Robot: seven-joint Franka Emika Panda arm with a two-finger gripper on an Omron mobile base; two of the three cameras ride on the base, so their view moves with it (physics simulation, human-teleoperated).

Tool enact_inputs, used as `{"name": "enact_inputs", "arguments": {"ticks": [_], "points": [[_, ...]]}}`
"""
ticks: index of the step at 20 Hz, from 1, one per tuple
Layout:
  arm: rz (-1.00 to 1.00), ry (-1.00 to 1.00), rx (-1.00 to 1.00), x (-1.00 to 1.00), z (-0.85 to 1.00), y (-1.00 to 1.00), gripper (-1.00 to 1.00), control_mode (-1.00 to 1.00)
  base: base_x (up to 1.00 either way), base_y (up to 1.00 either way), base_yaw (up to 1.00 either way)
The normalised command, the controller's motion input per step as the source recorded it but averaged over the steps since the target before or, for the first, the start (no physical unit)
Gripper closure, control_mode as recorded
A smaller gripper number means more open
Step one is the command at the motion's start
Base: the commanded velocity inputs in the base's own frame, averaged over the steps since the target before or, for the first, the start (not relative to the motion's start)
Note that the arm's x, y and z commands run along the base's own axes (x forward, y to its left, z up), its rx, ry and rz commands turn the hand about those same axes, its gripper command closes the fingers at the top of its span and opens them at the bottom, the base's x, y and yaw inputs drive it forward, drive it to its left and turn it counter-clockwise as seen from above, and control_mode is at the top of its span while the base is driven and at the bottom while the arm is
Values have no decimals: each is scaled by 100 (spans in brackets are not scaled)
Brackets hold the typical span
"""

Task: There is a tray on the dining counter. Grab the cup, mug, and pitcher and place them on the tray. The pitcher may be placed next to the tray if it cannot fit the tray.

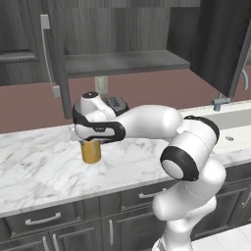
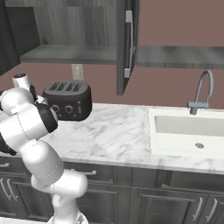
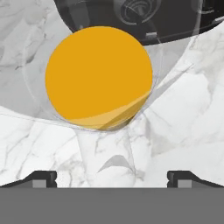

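Note:
The pitcher (image 1: 91, 152), clear glass with an amber-orange fill, stands upright on the marble worktop (image 1: 39, 166). My gripper (image 1: 91, 141) hangs straight above it, pointing down. From the hand view I look into the pitcher (image 3: 99, 78) as an orange disc inside a wide clear rim. The gripper (image 3: 112, 178) is open, its two dark fingertips (image 3: 43, 178) set far apart near the bottom edge with the pitcher's clear handle between them. The tray, dining counter, cup and mug are out of view.
A dark toaster (image 2: 68, 100) sits at the wall just behind the pitcher and my hand. To the right lie a sink (image 2: 188, 131) and faucet (image 2: 201, 92). An open wall-cabinet door (image 2: 127, 43) hangs above the worktop.

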Motion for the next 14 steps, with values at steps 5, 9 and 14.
{"name": "enact_inputs", "arguments": {"ticks": [5, 9, 14], "points": [[0, -1, 0, 1, -6, 0, -100, -100, 0, 0, 0], [0, -1, 0, 0, -8, 0, -100, -100, 0, 0, 0], [0, -10, -1, -21, 0, 0, -100, -100, 0, 0, 0]]}}
